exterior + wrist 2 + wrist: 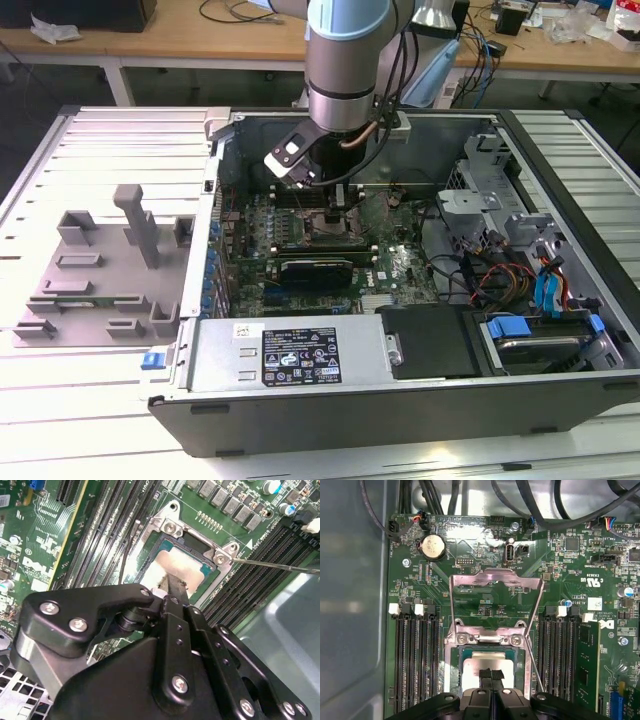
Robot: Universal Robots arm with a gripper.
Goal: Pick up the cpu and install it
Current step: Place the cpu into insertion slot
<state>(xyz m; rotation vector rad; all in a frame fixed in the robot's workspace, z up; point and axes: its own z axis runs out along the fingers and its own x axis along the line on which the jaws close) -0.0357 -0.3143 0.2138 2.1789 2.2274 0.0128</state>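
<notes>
Touching the cpu (472,662) top with fingers (485,678) clenched together, gripper (491,674) over the open socket (453,680), cpu lying inside

The cpu (167,562) has a silvery-grey top with a teal rim. The hand (175,582) is matt black, dotted with silver screws. The board (570,580) is dark green, speckled with white print and small silver parts; its frame (495,575) is bright silver and the slots (415,660) are black. The battery (433,545) is silver. The arm (345,60) is silver-grey with a pale blue cap (350,15). The tray (90,290) is plain grey on a white, ribbed desk (100,140).
</notes>
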